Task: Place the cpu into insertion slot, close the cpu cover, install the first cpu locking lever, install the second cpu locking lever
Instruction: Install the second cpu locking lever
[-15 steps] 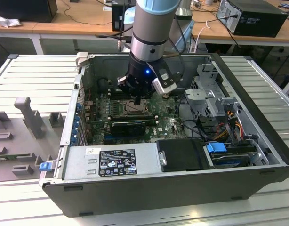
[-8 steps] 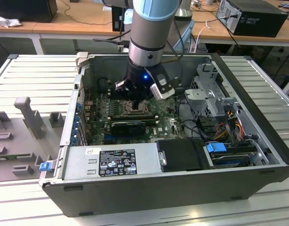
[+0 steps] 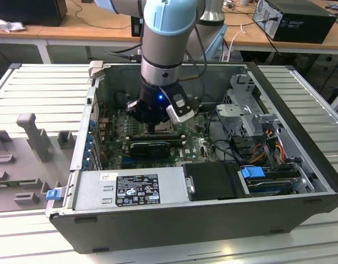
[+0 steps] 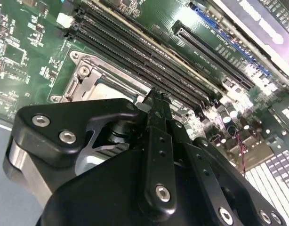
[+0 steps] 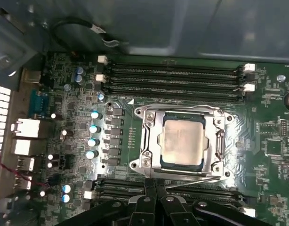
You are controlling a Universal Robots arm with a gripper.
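Exterior view high above open computer case (image 3: 213, 220), both wrist views close over motherboard (image 5: 271, 155).

- My black fingers (image 4: 156, 101) are pressed together, tips just over the near edge of the square silvery metal socket frame (image 4: 95, 82).
- The frame sits on the green circuit board (image 4: 27, 66).
- Long black memory slots (image 4: 135, 47) run just beside the frame.

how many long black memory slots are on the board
4 memory slots lie side by side beyond the insertion slot, on its side away from the hand. More run on the hand's side, partly hidden by it, so the total is likely higher.
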